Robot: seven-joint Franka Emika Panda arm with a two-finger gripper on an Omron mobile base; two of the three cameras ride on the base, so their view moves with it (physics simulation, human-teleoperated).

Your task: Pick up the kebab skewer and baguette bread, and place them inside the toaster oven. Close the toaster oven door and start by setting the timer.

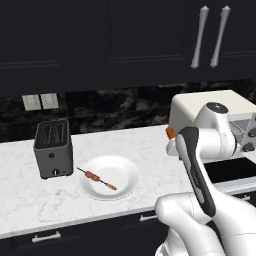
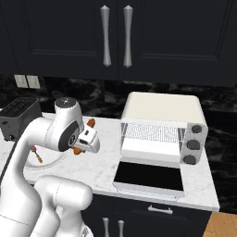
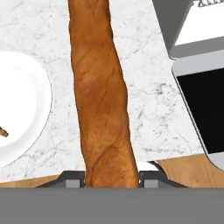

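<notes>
The claw point(image 3: 112, 177) is clamped on the baguette bread point(image 3: 101, 94), which runs lengthwise away from it above the marble table point(image 3: 144, 94), its orange ends poking out on either side of the hand in the right base view. To the claw's left lies the white plate point(image 1: 127, 172) with the kebab skewer point(image 1: 95, 177) on it, and beyond that the dark grey toaster point(image 1: 52, 148). To its right stands the toaster oven point(image 2: 162, 132), its toaster oven door point(image 2: 149, 176) folded down flat and open, the wire rack bare.
</notes>
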